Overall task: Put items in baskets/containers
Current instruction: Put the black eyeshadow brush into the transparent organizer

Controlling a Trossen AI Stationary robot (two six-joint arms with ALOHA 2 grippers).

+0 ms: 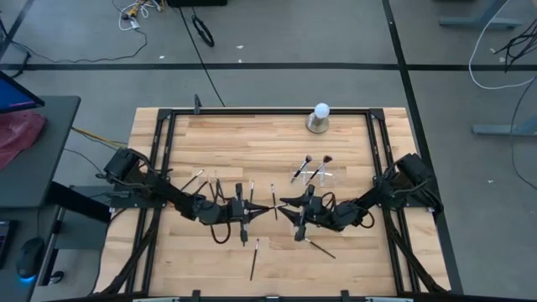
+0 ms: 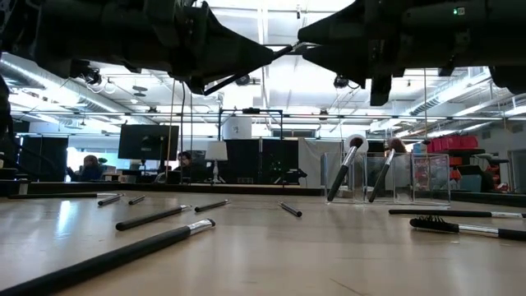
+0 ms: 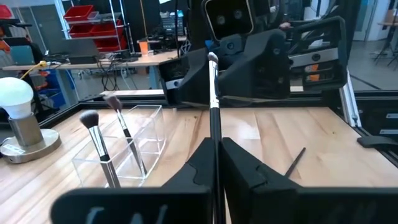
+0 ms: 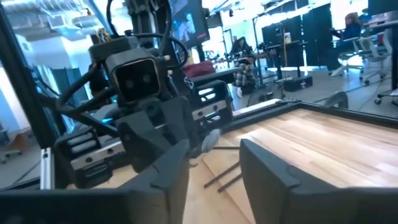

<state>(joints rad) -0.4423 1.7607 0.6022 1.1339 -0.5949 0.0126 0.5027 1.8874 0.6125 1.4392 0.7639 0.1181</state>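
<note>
The wooden table (image 1: 252, 143) carries most of the work yet to be done: two brushes (image 1: 315, 161) stand tips-up in the clear holder (image 1: 312, 174) toward the right rear of the table, while the rest lie loose on the wood, a few near the left arm (image 1: 195, 178), one at the front (image 1: 253, 258), one by the right arm (image 1: 317, 246), so I judge the task only a small way along, with roughly ten left to collect. A white ball on a grey base (image 1: 320, 118) sits at the back edge and plays no part. Both arms reach toward the middle of the table and meet nearly tip to tip. The left gripper (image 3: 216, 163) has its fingers drawn narrow around the dark handle of a brush (image 3: 214, 106), which runs straight out between them, its pale tip pointing toward the right arm; the low view shows that brush carried in the air, clear of the wood. The right gripper (image 4: 214, 171) faces it with fingers partly open and nothing between them, the tip of the held brush just ahead of its opening; this reads as a hand-over about to be made, though the brush is not yet inside the right fingers. The holder stands near the right arm, behind it
</note>
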